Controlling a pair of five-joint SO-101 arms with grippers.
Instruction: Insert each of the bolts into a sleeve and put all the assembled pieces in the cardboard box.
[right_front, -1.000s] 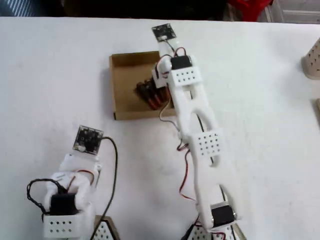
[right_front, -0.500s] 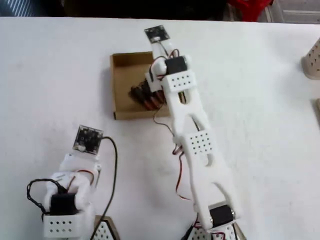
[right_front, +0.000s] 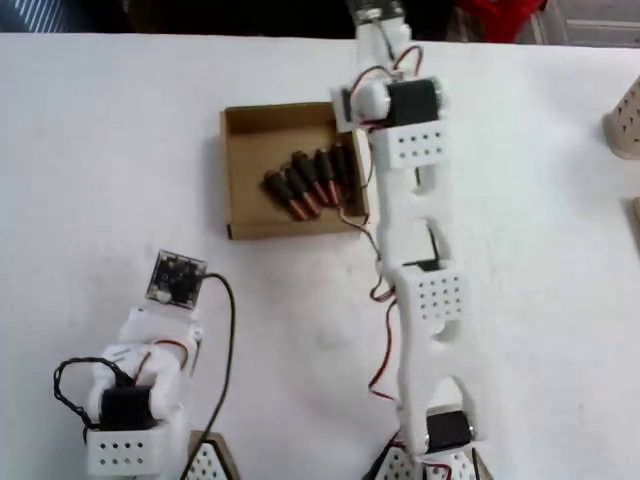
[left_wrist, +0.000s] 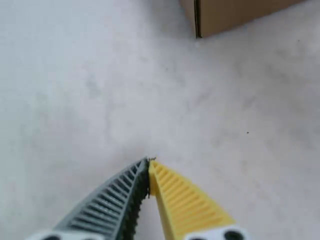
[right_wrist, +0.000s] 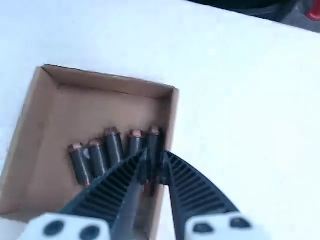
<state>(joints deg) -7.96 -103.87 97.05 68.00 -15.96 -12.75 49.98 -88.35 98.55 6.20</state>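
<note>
The cardboard box (right_front: 245, 165) stands on the white table, with several assembled pieces (right_front: 305, 185), dark sleeves with copper bolt ends, lying side by side in it. From above, the box (right_wrist: 50, 100) and the row of pieces (right_wrist: 114, 146) lie below my right gripper (right_wrist: 155, 159). It hovers over the box's wall beside the row, its dark fingers (right_wrist: 187, 182) slightly apart and holding nothing. My right arm (right_front: 425, 290) stretches from the near edge to the box's right side. My left gripper (left_wrist: 149, 165) is shut and empty, low over bare table, with a box corner (left_wrist: 220, 17) farther off.
My left arm (right_front: 135, 405) is folded at the near left corner, its cable looping beside it. A beige perforated object (right_front: 626, 120) stands at the table's right edge. Open white tabletop lies left of the box and between the two arms.
My right arm has swung from over the box's middle to its right side, uncovering the row of pieces. The left arm has not moved.
</note>
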